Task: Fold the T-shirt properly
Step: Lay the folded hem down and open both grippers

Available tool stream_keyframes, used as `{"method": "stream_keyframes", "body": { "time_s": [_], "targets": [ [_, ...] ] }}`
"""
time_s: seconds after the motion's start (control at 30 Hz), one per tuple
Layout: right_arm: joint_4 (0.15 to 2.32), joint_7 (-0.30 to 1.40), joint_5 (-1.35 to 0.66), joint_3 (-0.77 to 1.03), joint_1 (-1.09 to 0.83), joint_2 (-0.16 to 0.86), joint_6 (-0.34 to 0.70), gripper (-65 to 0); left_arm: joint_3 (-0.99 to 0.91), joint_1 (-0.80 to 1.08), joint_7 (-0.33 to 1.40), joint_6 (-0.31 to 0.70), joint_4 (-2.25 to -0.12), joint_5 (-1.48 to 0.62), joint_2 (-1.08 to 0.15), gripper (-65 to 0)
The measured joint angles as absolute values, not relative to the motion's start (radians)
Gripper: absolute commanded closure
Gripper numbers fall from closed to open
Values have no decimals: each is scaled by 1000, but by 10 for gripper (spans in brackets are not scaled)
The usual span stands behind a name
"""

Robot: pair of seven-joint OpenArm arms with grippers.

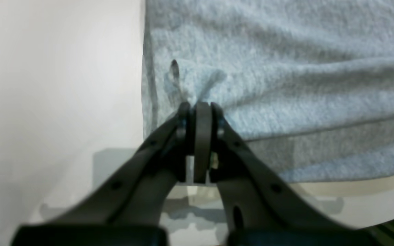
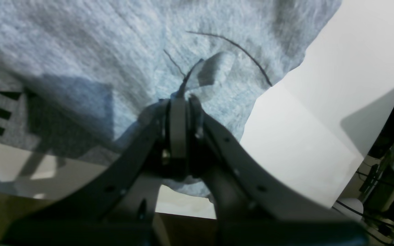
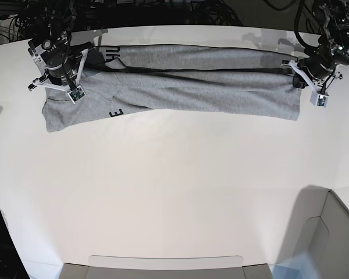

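Both grippers pinched tight on cloth: left gripper (image 1: pixel 198 106) grips a small tuck near the shirt's (image 3: pixel 180 87) straight side edge, right gripper (image 2: pixel 180 99) grips a puckered bit near a ragged edge. Shirt lies stretched between them as a long folded band across the table's (image 3: pixel 174 192) far side, dark lettering (image 3: pixel 115 113) showing by the right gripper's end.

Light heather-grey knit cotton T-shirt (image 3: pixel 186 87), stretched across the table's far edge.
You see it folded lengthwise into a long band, dark block lettering showing near one end.
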State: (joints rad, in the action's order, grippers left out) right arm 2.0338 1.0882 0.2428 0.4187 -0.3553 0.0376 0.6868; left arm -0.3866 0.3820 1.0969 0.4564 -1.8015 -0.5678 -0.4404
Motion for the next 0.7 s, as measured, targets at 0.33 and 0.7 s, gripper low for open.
{"method": "stream_keyframes", "body": {
  "time_s": [0.33, 0.7],
  "targets": [
    [2033, 1100, 254, 418, -355, 19, 687, -108, -387, 380, 1098, 456, -1766, -567, -438, -205],
    [2032, 1100, 257, 417, -353, 24, 687, -233, -476, 337, 1119, 580, -1826, -572, -351, -263]
  ]
}}
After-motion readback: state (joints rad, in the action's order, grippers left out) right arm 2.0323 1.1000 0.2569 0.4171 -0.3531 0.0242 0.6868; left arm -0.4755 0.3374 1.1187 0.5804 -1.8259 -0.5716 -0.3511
